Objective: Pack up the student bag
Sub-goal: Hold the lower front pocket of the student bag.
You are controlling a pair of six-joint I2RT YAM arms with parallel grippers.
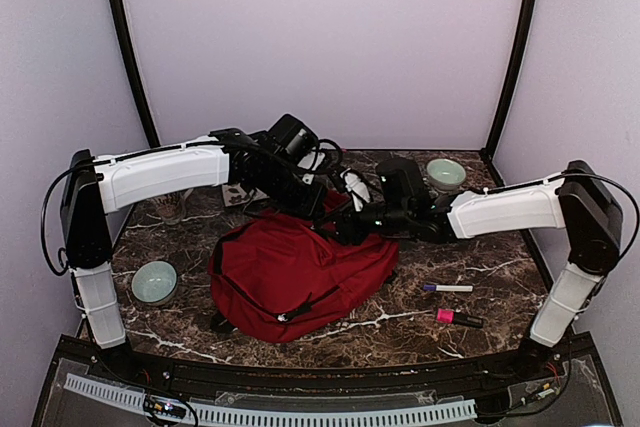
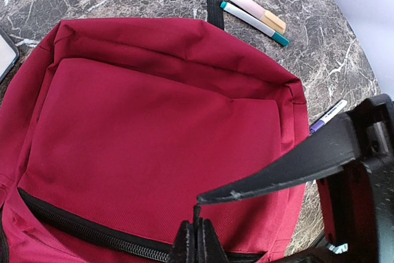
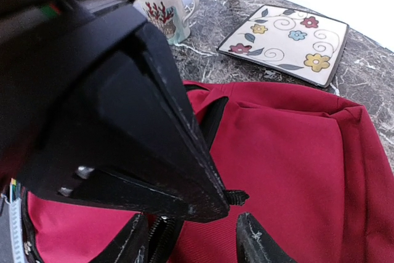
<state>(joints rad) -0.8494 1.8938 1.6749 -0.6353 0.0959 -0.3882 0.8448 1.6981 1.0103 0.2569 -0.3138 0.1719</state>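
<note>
The student bag [image 1: 300, 272], a dark-red fabric backpack, lies flat in the middle of the table with its black zip line [image 2: 80, 229] running across its near part. My left gripper [image 2: 197, 238] is shut on a thin black zip pull [image 3: 237, 197] whose tip pokes out past its fingers. My right gripper [image 3: 192, 226] hovers just above the same spot on the bag. Its jaws stand apart on either side of the left gripper's tip and the zip, holding nothing. One right finger [image 2: 295, 164] crosses the left wrist view as a black wedge.
A mug [image 3: 166, 7] and a flowered square plate [image 3: 286, 41] stand behind the bag. Two highlighters [image 2: 252, 13] lie beyond it, a purple pen [image 1: 447, 288] and a pink marker [image 1: 458, 318] to the right. Pale green bowls sit at front left [image 1: 154, 281] and back right [image 1: 445, 173].
</note>
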